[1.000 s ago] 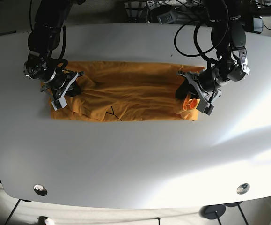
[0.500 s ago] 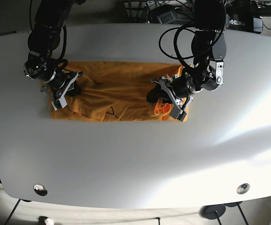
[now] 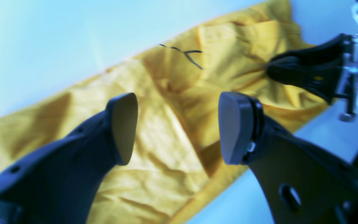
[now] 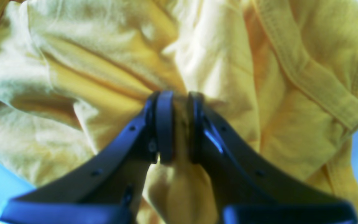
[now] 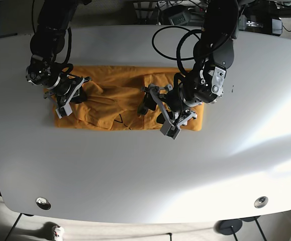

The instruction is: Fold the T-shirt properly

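Orange cloth, the T-shirt (image 5: 120,98), lies crumpled across the far half of the white table (image 5: 145,170), stretching between the two arms. The right gripper (image 4: 176,124) has its pads pinched tight on a bunched fold at the shirt's end, the fabric puckering toward it. The left gripper (image 3: 176,127) hovers over the shirt's middle with jaws spread wide and nothing between them; wrinkled cloth lies below, and the right gripper shows beyond its fingertips.
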`<state>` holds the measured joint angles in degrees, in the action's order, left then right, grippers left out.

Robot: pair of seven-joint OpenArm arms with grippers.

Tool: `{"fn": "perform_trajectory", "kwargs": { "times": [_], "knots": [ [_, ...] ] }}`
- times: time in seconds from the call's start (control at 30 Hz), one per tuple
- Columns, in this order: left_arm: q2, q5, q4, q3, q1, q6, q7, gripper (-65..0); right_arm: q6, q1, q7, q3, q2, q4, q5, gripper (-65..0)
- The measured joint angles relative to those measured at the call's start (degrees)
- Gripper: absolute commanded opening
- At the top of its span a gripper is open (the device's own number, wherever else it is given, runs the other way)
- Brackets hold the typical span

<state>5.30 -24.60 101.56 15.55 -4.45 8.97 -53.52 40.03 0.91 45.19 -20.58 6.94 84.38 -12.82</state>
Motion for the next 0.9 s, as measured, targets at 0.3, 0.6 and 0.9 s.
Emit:
{"fn": "perform_trajectory", "kwargs": {
  "times": [0.3, 0.6, 0.9],
  "knots": [
    [2.2, -2.0, 0.3, -24.6, 5.1, 13.7, -0.6, -30.1, 0.07, -1.6, 9.9, -6.2, -2.8, 16.3, -4.4, -26.0],
    [1.7, -2.4, -12.3, -31.9, 4.9, 25.8, -0.4, -60.7, -0.11, -9.3, 25.6, -30.3, 1.6, 3.7, -18.2, 0.0],
    [1.7, -3.1, -21.6, -32.1, 3.0, 27.1, 0.7, -60.7, 0.07, -8.9, 20.6, -32.0, 7.3, -16.7, -23.3, 0.0]
  ]
}}
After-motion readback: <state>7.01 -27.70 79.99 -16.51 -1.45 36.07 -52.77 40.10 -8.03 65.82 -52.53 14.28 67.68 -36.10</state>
